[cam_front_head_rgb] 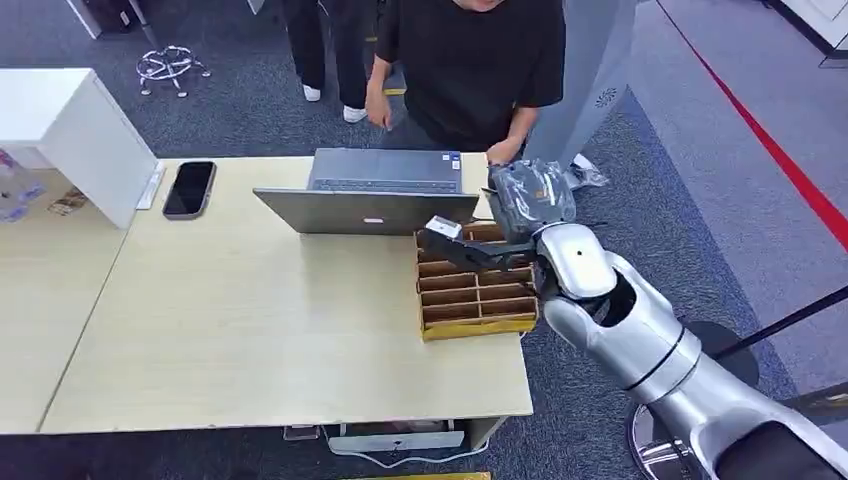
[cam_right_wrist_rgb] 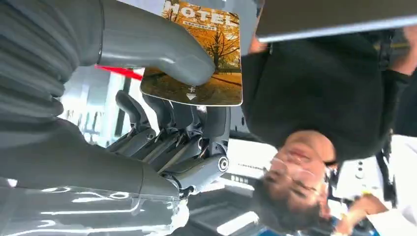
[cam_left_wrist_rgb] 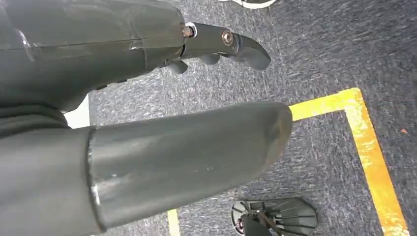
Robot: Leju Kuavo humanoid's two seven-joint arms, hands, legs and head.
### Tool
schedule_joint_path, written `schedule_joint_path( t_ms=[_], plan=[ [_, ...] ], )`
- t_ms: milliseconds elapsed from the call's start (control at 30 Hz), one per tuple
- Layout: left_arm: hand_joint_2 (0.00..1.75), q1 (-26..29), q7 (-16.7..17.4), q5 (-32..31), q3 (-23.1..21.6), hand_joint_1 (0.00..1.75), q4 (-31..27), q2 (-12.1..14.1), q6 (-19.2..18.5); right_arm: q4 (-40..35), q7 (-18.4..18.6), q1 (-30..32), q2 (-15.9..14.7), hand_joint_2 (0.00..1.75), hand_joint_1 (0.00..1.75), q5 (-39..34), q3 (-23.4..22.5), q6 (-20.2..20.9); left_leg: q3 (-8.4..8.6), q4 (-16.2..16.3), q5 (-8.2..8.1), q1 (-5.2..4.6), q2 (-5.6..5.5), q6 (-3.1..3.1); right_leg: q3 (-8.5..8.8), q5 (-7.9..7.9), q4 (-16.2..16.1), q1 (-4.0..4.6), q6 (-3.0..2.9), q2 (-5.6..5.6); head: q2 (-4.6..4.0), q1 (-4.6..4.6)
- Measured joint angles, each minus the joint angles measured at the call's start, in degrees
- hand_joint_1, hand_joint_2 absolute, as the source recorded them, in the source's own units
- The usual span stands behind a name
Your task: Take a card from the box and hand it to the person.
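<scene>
Here, the hotel card [cam_right_wrist_rgb: 204, 54], printed with an autumn tree and the word HOTEL, is pinched between the thick grey thumb and the darker fingers [cam_right_wrist_rgb: 172, 128] of the right hand [cam_right_wrist_rgb: 162, 113]. In the head view that right hand [cam_front_head_rgb: 480, 245] holds the card [cam_front_head_rgb: 441, 227] above the far end of the cardboard box [cam_front_head_rgb: 476, 296], just beside the open laptop [cam_front_head_rgb: 375, 195]. The box, divided into slots, sits at the right edge of the light wooden table [cam_front_head_rgb: 250, 320]. Beyond the laptop sits a person in a black shirt [cam_front_head_rgb: 470, 70], one hand [cam_front_head_rgb: 503, 152] resting at the table's far edge, close to the robot's wrist. A black phone [cam_front_head_rgb: 189, 188] lies on the table well apart to the left, near a white box [cam_front_head_rgb: 75, 130]. The left hand [cam_left_wrist_rgb: 147, 123] hangs over grey carpet with a yellow floor line [cam_left_wrist_rgb: 364, 137]; its fingers are spread apart and hold nothing.
</scene>
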Motion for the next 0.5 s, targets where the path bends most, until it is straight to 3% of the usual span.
schedule_joint_path(
  t_ms=[500],
  plan=[
    [0.00, -1.25, 1.00, -1.20, -0.24, 0.00, 0.00, -0.02, -0.61, 10.27, -1.38, -5.96, 0.35, 1.75, 1.41, -6.16, 0.09, -2.71, -0.03, 0.00, 0.00, 0.00, -0.01, 0.00, -0.01, 0.00, 0.01, 0.01, 0.00, -0.01, 0.00, -0.02]
  ],
)
